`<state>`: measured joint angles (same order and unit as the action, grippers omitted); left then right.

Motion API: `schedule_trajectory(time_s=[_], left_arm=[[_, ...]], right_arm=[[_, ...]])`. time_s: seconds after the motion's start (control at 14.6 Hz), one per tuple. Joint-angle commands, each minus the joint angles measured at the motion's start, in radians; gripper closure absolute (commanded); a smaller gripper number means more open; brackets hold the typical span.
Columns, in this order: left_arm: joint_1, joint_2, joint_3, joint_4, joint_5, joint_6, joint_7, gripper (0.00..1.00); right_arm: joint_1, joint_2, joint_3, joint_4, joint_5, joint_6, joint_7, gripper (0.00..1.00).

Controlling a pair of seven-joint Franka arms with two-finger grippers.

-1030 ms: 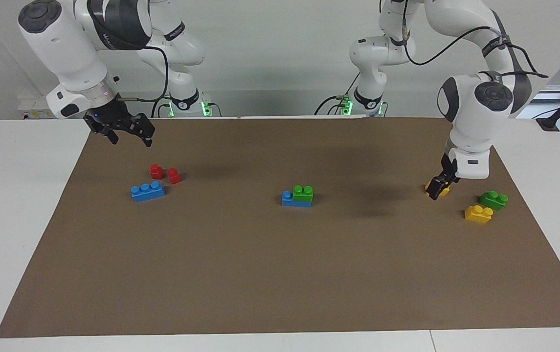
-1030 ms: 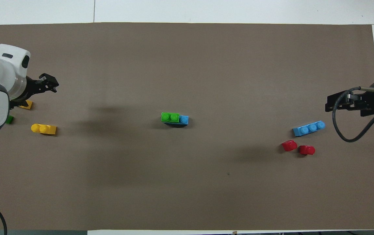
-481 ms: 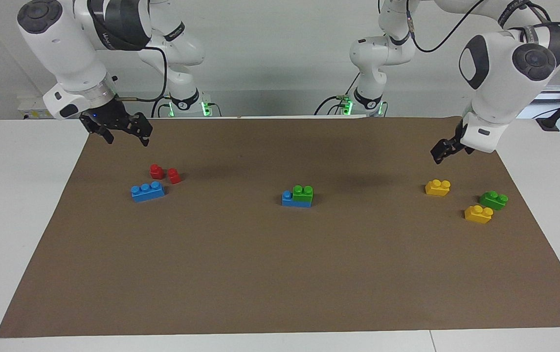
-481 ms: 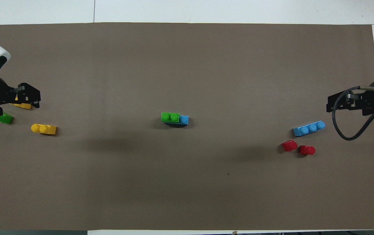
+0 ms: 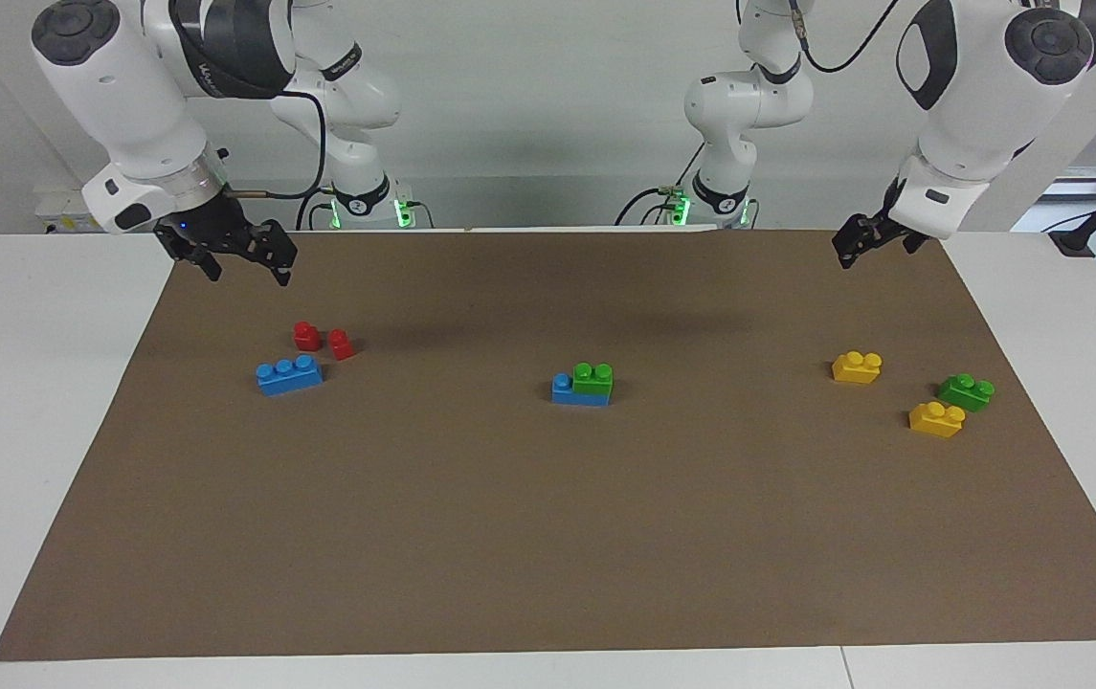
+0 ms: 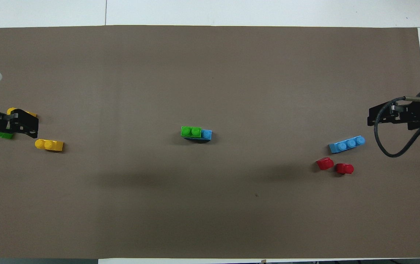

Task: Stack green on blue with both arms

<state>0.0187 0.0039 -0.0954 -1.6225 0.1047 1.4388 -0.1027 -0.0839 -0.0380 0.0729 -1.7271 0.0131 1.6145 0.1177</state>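
The bright green two-stud brick sits on the blue three-stud brick at the middle of the mat, covering two of its studs; one blue stud shows. The stack also shows in the overhead view, green on blue. My left gripper is open, empty and raised over the mat's edge at the left arm's end; from overhead it covers part of the bricks there. My right gripper is open and empty, raised over the mat near the red pieces, and also shows from overhead.
A second blue three-stud brick and two small red pieces lie at the right arm's end. Two yellow bricks and a darker green brick lie at the left arm's end. A brown mat covers the table.
My left gripper has risen from beside the yellow brick and drawn back toward the robots. The right gripper has hardly moved. The bricks have not moved.
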Motion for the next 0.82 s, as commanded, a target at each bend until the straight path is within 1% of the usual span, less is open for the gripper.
schedule_trajectory(time_s=[0.0, 0.27, 0.34, 0.41, 0.76], left_arm=[[-0.002, -0.01, 0.003, 0.035, -0.017, -0.035, 0.084, 0.0], [-0.002, -0.008, 0.005, 0.062, -0.094, -0.005, 0.064, 0.0], [-0.002, -0.007, 0.005, 0.062, -0.103, 0.005, 0.011, 0.0], [-0.002, -0.007, 0.003, 0.062, -0.102, 0.027, -0.039, 0.0], [-0.003, -0.008, 0.003, 0.059, -0.099, 0.032, -0.038, 0.0]], right_arm=[[-0.014, 0.012, 0.01, 0.02, -0.01, -0.018, -0.02, 0.0], [-0.014, 0.01, 0.01, 0.017, -0.012, -0.016, -0.016, 0.0], [-0.014, 0.012, 0.01, 0.018, -0.01, -0.018, -0.016, 0.0], [-0.014, 0.012, 0.01, 0.018, -0.01, -0.016, -0.016, 0.0], [-0.013, 0.01, 0.01, 0.015, -0.012, -0.016, -0.015, 0.0]])
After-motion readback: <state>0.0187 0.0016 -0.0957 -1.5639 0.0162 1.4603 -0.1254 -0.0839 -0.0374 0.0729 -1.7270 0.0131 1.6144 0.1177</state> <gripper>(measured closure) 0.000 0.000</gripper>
